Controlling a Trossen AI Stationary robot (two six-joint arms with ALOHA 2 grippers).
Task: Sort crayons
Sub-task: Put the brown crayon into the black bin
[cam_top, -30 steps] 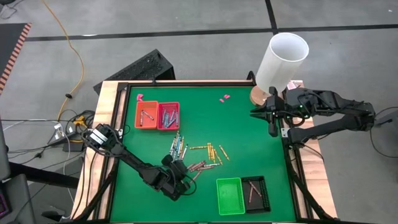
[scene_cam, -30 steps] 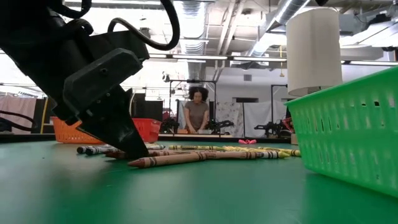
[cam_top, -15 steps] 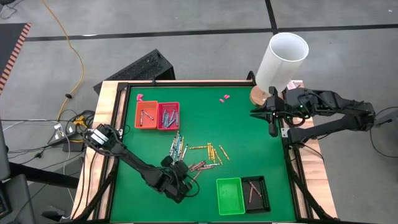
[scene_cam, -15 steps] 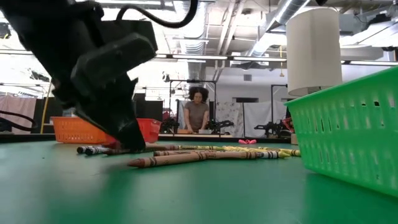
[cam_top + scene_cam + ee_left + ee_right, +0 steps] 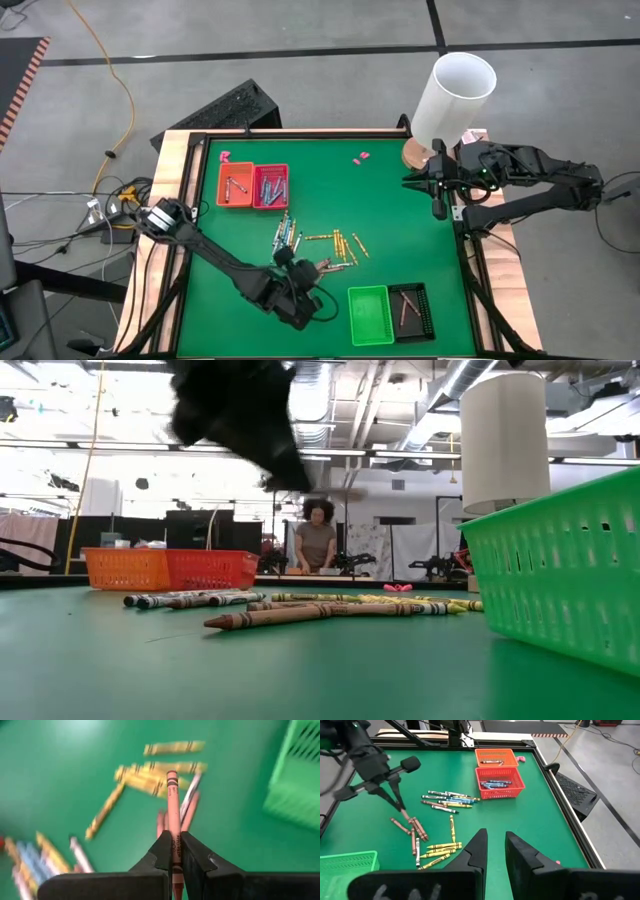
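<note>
Crayons lie loose mid-table: blue and grey ones (image 5: 285, 235), yellow ones (image 5: 340, 243) and brown-red ones (image 5: 322, 267). My left gripper (image 5: 313, 281) hangs above the brown-red group, shut on one brown-red crayon (image 5: 173, 805). In the low view it is a dark blur (image 5: 250, 420) high above the table. My right gripper (image 5: 438, 195) waits at the table's right edge, raised and open (image 5: 495, 851), with nothing between its fingers. My left gripper pinches the brown-red crayon's paper-wrapped shaft (image 5: 173, 842) between its two fingers (image 5: 162, 851). The crayon lies along the fingers and sticks out well past their tips. The fingers slant downward (image 5: 395, 795). The crayon points down and forward, lifted clear of the table.
An orange tray (image 5: 237, 185) and a red tray (image 5: 271, 186) with crayons stand at the far left. A green tray (image 5: 369, 314) and a black tray (image 5: 411, 310) stand at the near right. A white cylinder (image 5: 455, 100) stands at the far right corner. Pink scraps (image 5: 361, 158) lie at the far side.
My left gripper, shut throughout, has risen from the table beside the brown-red crayons and moved a little toward the right edge, carrying one crayon up with it. The long brown crayon nearest the low camera has stayed where it was.
</note>
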